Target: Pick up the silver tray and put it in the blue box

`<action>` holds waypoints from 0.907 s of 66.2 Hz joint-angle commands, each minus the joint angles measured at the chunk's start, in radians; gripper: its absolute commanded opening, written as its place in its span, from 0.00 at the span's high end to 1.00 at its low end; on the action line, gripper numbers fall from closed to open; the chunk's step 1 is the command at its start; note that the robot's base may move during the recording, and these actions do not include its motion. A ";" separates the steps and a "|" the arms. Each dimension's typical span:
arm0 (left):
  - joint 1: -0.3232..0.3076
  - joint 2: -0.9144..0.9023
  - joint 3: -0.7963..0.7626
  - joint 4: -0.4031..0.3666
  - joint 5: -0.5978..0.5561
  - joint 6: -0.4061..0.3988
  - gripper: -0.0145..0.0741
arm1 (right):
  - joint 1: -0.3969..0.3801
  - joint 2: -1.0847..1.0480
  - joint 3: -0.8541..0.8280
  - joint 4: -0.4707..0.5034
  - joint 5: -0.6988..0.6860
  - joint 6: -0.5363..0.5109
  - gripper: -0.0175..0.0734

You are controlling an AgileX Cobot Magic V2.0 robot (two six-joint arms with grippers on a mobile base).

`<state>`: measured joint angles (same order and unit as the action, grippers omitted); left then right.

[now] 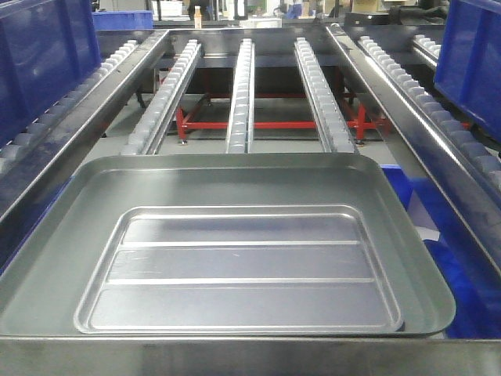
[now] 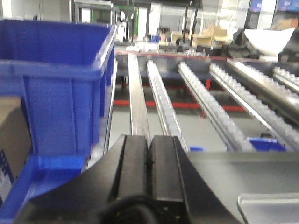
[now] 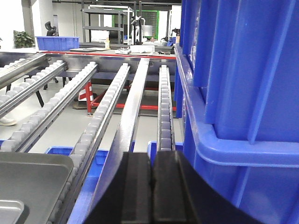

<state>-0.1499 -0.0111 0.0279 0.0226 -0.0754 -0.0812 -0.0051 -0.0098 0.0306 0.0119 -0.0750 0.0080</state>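
The silver tray (image 1: 235, 258) fills the near part of the front view, lying flat, its sunken base with two long ridges facing up. Bright-blue plastic of a blue box (image 1: 458, 290) shows beneath its right edge and far right corner. My left gripper (image 2: 149, 140) is shut and empty, just left of the tray's corner (image 2: 261, 186). My right gripper (image 3: 152, 156) is shut and empty, to the right of the tray's corner (image 3: 28, 186). Neither gripper touches the tray. Neither shows in the front view.
Roller conveyor rails (image 1: 239, 94) run away from me behind the tray. A tall blue crate (image 2: 60, 84) stands left of my left gripper, with a cardboard box (image 2: 11, 140) beside it. Stacked blue crates (image 3: 243, 93) stand close to the right of my right gripper.
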 commanded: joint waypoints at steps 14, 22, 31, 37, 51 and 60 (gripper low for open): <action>0.002 0.079 -0.267 0.001 0.319 -0.005 0.95 | -0.004 0.067 -0.241 0.001 0.158 0.158 0.76; 0.002 0.258 -0.431 -0.013 0.511 -0.005 0.95 | -0.004 0.261 -0.369 0.001 0.333 0.154 0.76; 0.002 0.486 -0.549 -0.074 0.696 -0.005 0.95 | -0.004 0.512 -0.452 0.001 0.573 0.150 0.76; 0.002 0.592 -0.557 -0.137 0.689 -0.005 0.95 | -0.004 0.658 -0.474 0.001 0.651 0.150 0.76; 0.002 0.819 -0.557 -0.250 0.620 -0.005 0.95 | -0.004 0.870 -0.476 0.014 0.630 0.161 0.76; -0.013 0.954 -0.598 -0.350 0.667 -0.005 0.94 | 0.034 0.951 -0.524 0.051 0.712 0.161 0.74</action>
<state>-0.1499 0.8919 -0.5149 -0.2499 0.6215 -0.0812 0.0055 0.9146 -0.4343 0.0434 0.6456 0.1677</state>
